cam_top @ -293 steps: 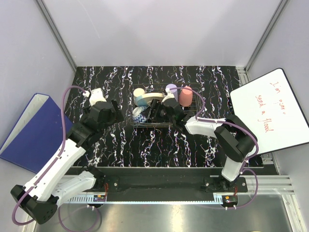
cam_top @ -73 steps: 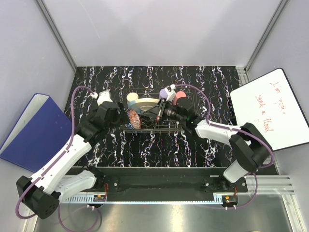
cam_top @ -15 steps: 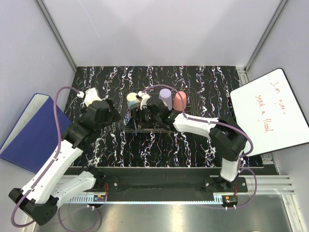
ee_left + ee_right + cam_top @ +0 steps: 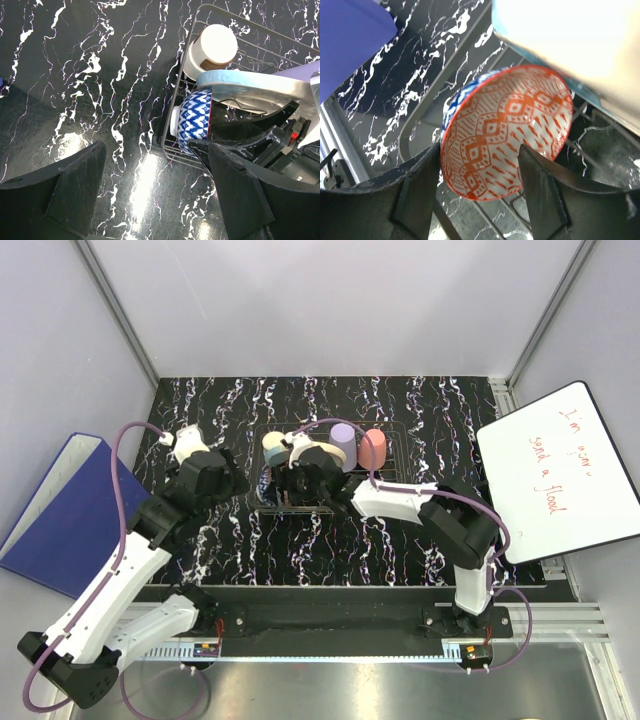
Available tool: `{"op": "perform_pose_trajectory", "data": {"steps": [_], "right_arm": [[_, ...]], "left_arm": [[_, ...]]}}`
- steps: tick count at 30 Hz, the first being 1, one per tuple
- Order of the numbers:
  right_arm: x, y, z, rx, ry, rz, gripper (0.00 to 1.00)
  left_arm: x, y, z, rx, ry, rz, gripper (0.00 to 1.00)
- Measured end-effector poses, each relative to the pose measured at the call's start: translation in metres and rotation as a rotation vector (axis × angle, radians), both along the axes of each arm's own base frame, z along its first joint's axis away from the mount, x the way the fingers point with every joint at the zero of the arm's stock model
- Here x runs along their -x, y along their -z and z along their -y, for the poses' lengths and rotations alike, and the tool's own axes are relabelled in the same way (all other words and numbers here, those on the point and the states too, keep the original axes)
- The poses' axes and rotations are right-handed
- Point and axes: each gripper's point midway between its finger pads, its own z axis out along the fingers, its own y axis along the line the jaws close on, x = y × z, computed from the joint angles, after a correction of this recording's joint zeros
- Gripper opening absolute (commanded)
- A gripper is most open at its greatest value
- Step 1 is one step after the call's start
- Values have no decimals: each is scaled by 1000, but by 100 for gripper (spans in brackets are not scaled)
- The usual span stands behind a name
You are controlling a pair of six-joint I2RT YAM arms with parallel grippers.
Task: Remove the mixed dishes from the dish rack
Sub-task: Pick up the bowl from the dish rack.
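The right gripper [image 4: 480, 148] is down inside the dish rack [image 4: 393, 462], reaching in from the rack's right side toward its left end. Its black fingers [image 4: 415, 195] are spread wide and clamp nothing. The lower part of the bowl [image 4: 505, 130] shows in the gap between them. I can't tell whether either finger touches its rim.

The bowl stands on edge at the left end of the rack, on the side nearer the arms. Its red-orange patterned hollow faces the right gripper and its blue-and-white outside faces the counter's left edge. The plate [image 4: 250, 90], light blue at the rim and cream across the face, is tilted on edge just beyond the bowl on the far side. It sits close over the bowl.

The whitish cup [image 4: 215, 45] is in the rack's far left corner. The lavender cup [image 4: 343, 438] and the salmon-pink cup [image 4: 373, 448] stand just beside each other along the rack's far side, toward its right end.

The rack rests on the black, white-veined counter [image 4: 450, 410], about midway between the left and right edges and closer to the far edge.

The left gripper [image 4: 150, 150] hangs over bare counter just left of the rack. Its fingers [image 4: 70, 190] are wide apart and hold nothing.

A blue binder [image 4: 60, 505] lies off the counter's left edge. A whiteboard [image 4: 560, 470] with red writing lies off its right edge.
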Motion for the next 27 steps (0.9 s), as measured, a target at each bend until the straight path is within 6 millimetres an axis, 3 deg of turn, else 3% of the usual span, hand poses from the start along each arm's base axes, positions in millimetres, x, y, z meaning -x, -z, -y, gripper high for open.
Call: {"op": "perform_pose_trajectory", "data": {"steps": [5, 12, 14, 23, 27], "right_arm": [[-2, 0, -8, -24, -7, 28, 53], [4, -4, -19, -66, -42, 40, 17], [4, -5, -20, -71, -41, 43, 0], [5, -5, -15, -81, -34, 64, 0], [14, -12, -7, -65, -46, 66, 0]], "left_arm": [[0, 1, 0, 0, 0, -1, 87], [1, 4, -1, -5, 0, -8, 87], [1, 4, -1, -5, 0, -7, 87], [1, 4, -1, -5, 0, -8, 87], [1, 4, -1, -4, 1, -7, 87]]}}
